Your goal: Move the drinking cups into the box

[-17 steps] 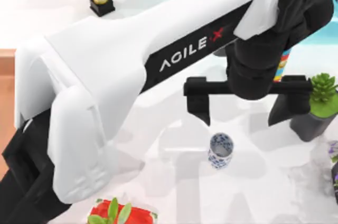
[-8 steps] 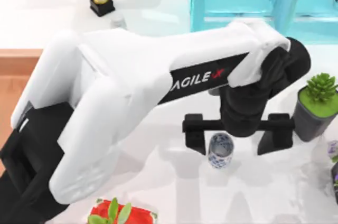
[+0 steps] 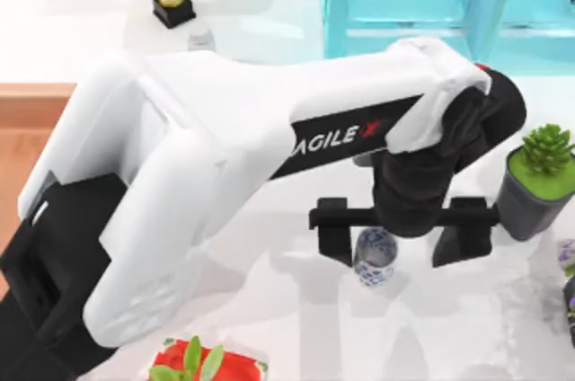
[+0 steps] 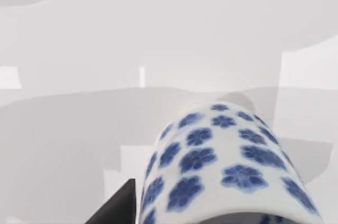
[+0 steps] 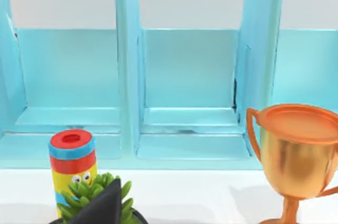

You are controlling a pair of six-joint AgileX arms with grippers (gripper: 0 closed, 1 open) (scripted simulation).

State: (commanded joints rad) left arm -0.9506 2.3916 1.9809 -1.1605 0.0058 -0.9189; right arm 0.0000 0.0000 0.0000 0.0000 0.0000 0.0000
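White tabletop [image 3: 269, 309]: left gripper [image 3: 400, 242] wide open, straddling upright blue-floral white cup [image 3: 375, 255], which sits nearer one finger [image 3: 334, 235]; not gripped.

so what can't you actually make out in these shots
- Blue tumbler: cannot be made out; the left arm covers much of the top view.
- Box: a sliver at the top view's left edge, the rest under that arm.
- Floral cup: mouth cut off in the left wrist view.

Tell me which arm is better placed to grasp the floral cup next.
Left. The left gripper hangs open directly over the white floral cup, fingers either side, and the cup sits close under its wrist camera. The right wrist view faces the turquoise cabinet, away from the cup.
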